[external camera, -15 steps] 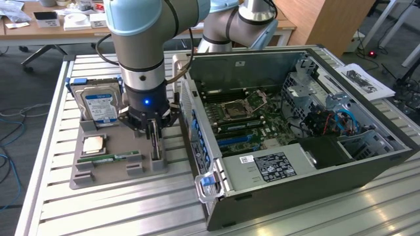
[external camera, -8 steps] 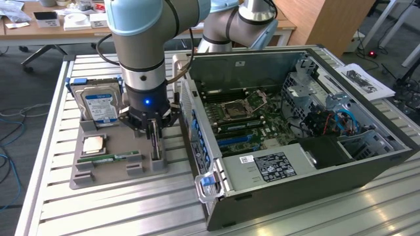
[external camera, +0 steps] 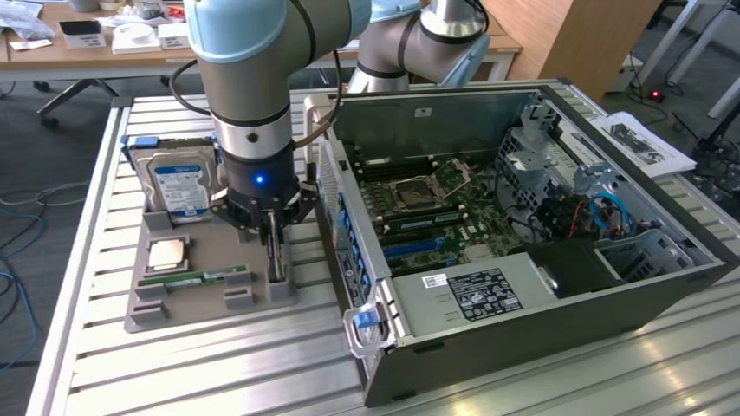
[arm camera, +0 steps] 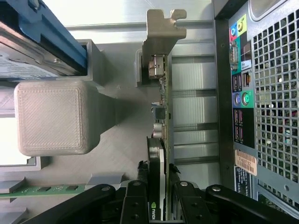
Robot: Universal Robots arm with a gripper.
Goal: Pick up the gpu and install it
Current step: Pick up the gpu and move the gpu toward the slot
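So, tabletop (external camera: 173, 364): ribbed metal slats, carrying the case and the holder side by side.
case (external camera: 509, 347): open toward the camera, at the exterior view's right; motherboard (external camera: 428, 208) exposed inside; blue latch at the near corner.
holder (external camera: 203, 303): grey printed tray just beside the case's rear wall, at the exterior view's left.
stick (external camera: 194, 279): narrow green memory module standing on its long edge in the near part of the holder.
cpu (external camera: 169, 253): square chip, flat in its pocket just behind the stick.
gpu (arm camera: 161, 116): standing on its long edge in the holder slot nearest the case, between the holder's grey block (arm camera: 56, 116) and the case's port panel (arm camera: 243, 93); metal bracket (arm camera: 161, 28) at one end; dark cooler face toward the block, green board edge toward the case.
gripper (external camera: 274, 260): pointing straight down over that slot, low on the gpu.
fingers (arm camera: 136, 196): black, one on each face of the gpu, pressed against it, pinching the card's upper edge.
drive (external camera: 179, 186): silver, blue label, upright in a blue frame at the holder's far end.
arm (external camera: 249, 69): grey with a pale blue cap, rising above the gripper.
desk (external camera: 93, 48): wooden, beyond the tabletop, small items on it.
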